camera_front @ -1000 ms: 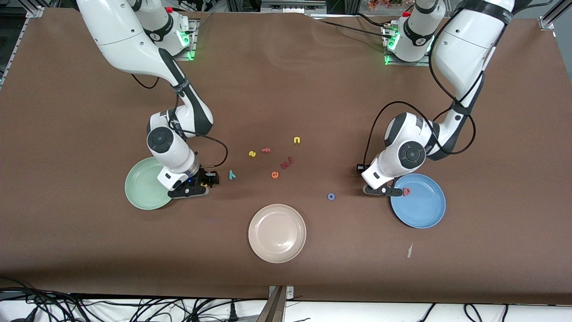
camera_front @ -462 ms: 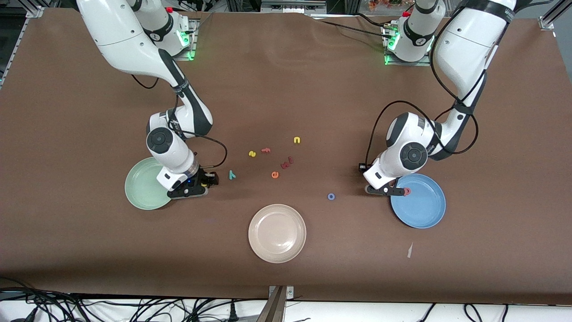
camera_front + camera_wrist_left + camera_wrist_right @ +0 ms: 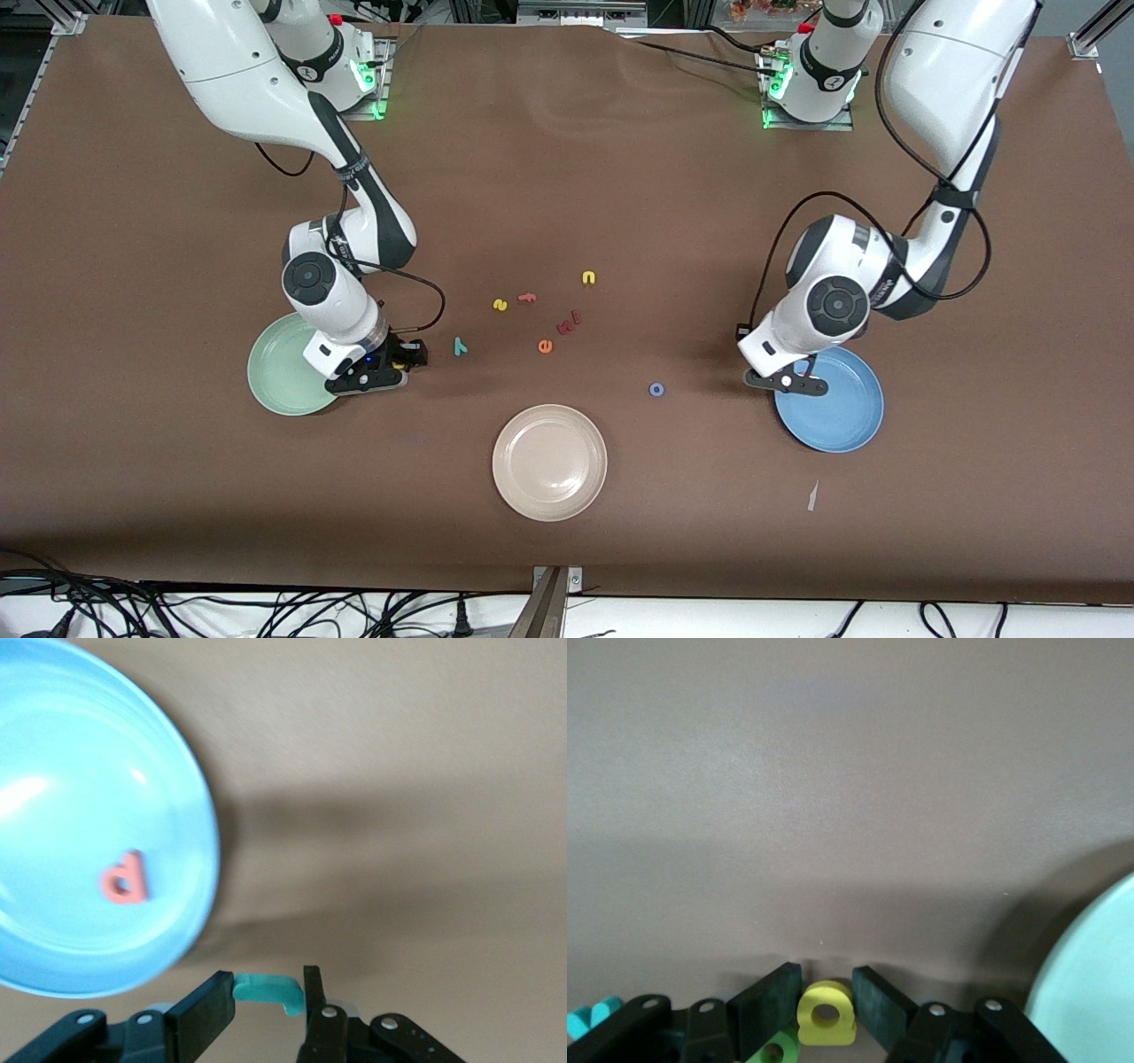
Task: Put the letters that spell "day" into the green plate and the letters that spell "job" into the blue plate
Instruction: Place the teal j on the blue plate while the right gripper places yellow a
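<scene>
The yellow letter [image 3: 827,1012] is pinched in the right gripper [image 3: 400,358] beside the green plate [image 3: 276,381], while the left gripper [image 3: 269,997] squeezes the teal j [image 3: 270,989] by the blue plate [image 3: 842,416].

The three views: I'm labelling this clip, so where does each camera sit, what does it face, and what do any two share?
Front view: high across the table, facing both bases; both arms show, plus the beige plate.
Left wrist view: on the left arm's wrist, looking down; left gripper holds the teal j beside the blue plate, salmon letter inside.
Right wrist view: on the right arm's wrist; right gripper grips the yellow letter near the green plate.
Shared: front and left wrist views both show the blue plate.
</scene>
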Available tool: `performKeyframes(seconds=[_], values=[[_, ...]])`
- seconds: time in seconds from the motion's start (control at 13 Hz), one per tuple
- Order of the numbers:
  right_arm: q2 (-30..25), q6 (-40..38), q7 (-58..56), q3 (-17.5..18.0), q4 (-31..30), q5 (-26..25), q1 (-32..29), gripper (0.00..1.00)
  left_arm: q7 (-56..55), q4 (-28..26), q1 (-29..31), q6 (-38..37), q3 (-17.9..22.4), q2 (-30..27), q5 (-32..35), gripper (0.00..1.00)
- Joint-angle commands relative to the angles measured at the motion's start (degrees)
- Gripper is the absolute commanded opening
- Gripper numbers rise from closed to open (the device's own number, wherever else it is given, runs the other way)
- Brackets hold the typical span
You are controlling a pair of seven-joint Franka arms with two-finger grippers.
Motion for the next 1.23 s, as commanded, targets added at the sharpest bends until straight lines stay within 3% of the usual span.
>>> performKeyframes(seconds=[0.0,0.15,0.46,0.54,0.62,0.69,0.77,1.0,1.15], values=[[-2.0,-2.4,-1.2,-0.2,0.0,-0.8,0.0,0.24,10.7,1.9,4.0,-1.3,-0.1,-1.0,1.5,0.08],[-5.1,-7.2,-4.3,-0.2,0.2,-0.8,-1.0,0.24,18.9,4.4,7.1,-1.2,-0.1,0.5,1.5,0.08],[-10.5,-14.8,-17.5,-0.2,-0.8,-0.8,-9.3,0.24,31.2,7.0,11.3,-0.5,-0.1,4.2,1.0,0.14],[-11.2,-15.7,-20.5,-0.2,-1.2,-0.7,-11.3,0.24,32.7,7.6,11.6,-0.5,-0.1,4.7,1.0,0.25],[-11.4,-15.8,-21.8,-0.2,-2.3,-0.5,-12.6,0.33,32.9,7.6,11.8,-0.5,-0.1,4.8,1.0,0.82],[-11.3,-15.2,-21.5,-0.1,-2.8,-0.3,-12.8,0.68,32.9,7.6,11.8,-0.5,-0.1,4.8,1.3,1.0],[-11.3,-15.0,-20.9,-0.1,-3.0,0.1,-12.8,0.92,32.9,7.7,11.7,-0.5,-0.2,4.7,1.3,1.0],[-11.4,-15.1,-13.0,2.6,-2.7,0.0,-12.1,0.93,31.8,7.7,11.0,-0.6,-1.1,4.0,0.6,1.0],[-10.0,-13.9,-4.8,2.9,-2.3,0.0,-8.1,0.93,29.2,9.1,10.6,-0.7,-3.5,4.0,0.4,1.0]])
